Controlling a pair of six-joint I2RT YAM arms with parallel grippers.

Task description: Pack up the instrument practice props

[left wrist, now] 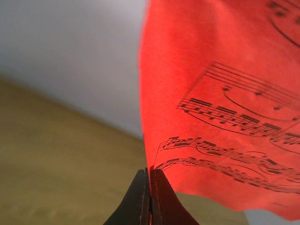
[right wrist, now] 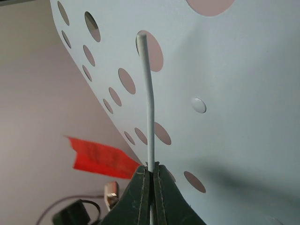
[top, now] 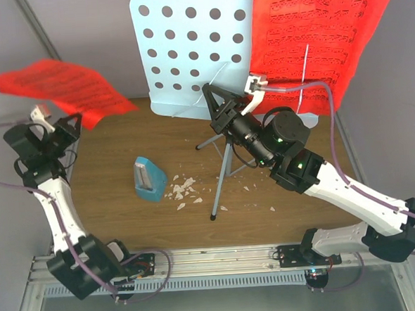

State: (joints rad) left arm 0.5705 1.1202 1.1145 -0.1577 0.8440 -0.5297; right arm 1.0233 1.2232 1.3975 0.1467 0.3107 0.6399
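Both hands (left wrist: 150,172) (right wrist: 151,167) gripping, red page (left wrist: 211,103), stand wire (right wrist: 149,103)

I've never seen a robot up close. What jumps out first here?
Bright red music pages: the left gripper pinches the left sheet in the air; the right sheet is at the upper right. Between them the right gripper clamps a thin wire of the holed pale-blue stand.

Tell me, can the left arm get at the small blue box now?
Probably not yet. The way across the table to the small blue box looks free, but the jaws of the left arm are shut on a red sheet-music page, so they are occupied.
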